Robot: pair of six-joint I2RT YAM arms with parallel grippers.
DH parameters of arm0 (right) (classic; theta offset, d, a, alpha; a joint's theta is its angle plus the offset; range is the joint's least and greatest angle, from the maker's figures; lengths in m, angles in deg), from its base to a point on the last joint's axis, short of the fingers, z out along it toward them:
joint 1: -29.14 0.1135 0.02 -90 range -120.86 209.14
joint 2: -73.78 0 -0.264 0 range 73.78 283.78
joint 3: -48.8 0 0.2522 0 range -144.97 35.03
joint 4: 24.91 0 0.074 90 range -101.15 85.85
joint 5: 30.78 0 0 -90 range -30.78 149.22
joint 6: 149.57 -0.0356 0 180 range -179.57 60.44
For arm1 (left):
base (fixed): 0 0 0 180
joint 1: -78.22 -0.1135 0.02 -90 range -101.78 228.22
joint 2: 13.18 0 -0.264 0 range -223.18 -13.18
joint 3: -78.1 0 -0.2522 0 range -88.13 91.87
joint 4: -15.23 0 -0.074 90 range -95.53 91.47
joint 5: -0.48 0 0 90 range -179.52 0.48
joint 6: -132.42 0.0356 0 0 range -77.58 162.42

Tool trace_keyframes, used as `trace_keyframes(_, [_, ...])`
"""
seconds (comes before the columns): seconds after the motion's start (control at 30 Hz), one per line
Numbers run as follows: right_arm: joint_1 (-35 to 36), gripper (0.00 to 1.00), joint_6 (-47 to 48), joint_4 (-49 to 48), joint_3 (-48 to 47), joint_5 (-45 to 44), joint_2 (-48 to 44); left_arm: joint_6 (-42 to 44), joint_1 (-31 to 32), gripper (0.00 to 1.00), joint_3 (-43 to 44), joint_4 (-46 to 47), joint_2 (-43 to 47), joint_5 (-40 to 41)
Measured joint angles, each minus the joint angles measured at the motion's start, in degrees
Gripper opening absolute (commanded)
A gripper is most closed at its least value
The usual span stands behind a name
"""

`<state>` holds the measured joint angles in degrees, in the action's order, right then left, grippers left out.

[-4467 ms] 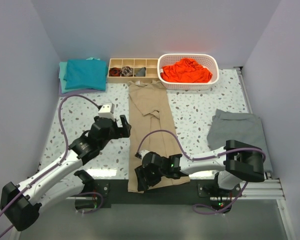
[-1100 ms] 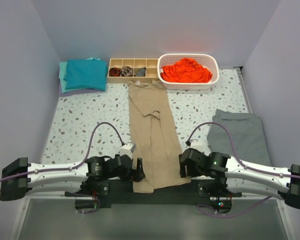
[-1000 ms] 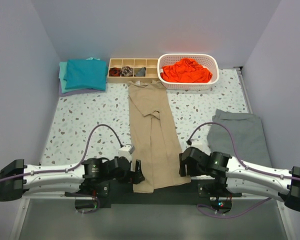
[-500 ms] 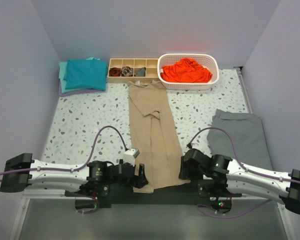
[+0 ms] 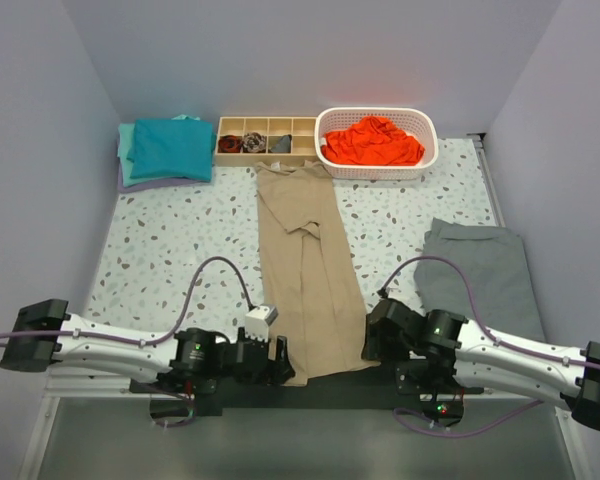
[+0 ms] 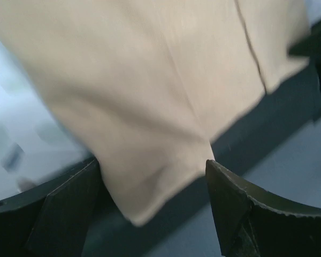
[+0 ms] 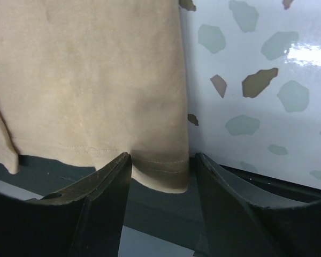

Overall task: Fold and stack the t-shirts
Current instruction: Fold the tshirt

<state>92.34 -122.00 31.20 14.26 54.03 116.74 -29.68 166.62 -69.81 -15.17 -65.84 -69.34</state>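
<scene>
A tan t-shirt, folded into a long strip, lies down the middle of the table with its hem over the dark near edge. My left gripper is open at the hem's near left corner. In the left wrist view the tan corner sits between the open fingers, and the gripper is not closed on it. My right gripper is open at the near right corner. Its wrist view shows the stitched hem between the spread jaws of the gripper. Folded teal shirts lie at the back left. An orange-red shirt fills a basket.
A white basket stands at the back right, with a wooden divided tray holding small rolled socks beside it. A flat grey cloth lies at the right. The dark mounting strip runs along the near edge.
My left arm has swung down from mid-table to the shirt's near hem, and my right has moved right along it. In the last second each gripper has slid a little nearer the front edge. The shirt has not visibly moved.
</scene>
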Motion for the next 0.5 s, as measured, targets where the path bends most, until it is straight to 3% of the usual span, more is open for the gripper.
trace_keyframes(0.13, [0.0,0.51,-0.1,1.8,-0.3,-0.9,0.0,-5.2,5.5,0.81,1.5,-3.5,-0.1,-4.2])
trace_keyframes(0.23, [0.0,0.46,-0.2,2.4,-0.3,-1.3,-0.1,-7.5,8.1,0.76,2.4,-5.4,-1.6,-2.9])
trace_keyframes(0.27, [0.0,0.39,-0.2,2.7,-0.3,-1.5,-0.3,-8.2,8.5,0.74,2.8,-6.0,-2.2,-2.3])
trace_keyframes(0.5, [0.0,0.27,-0.1,3.9,-0.4,-1.7,-0.6,-11.4,9.6,0.52,4.7,-9.8,-4.5,0.2])
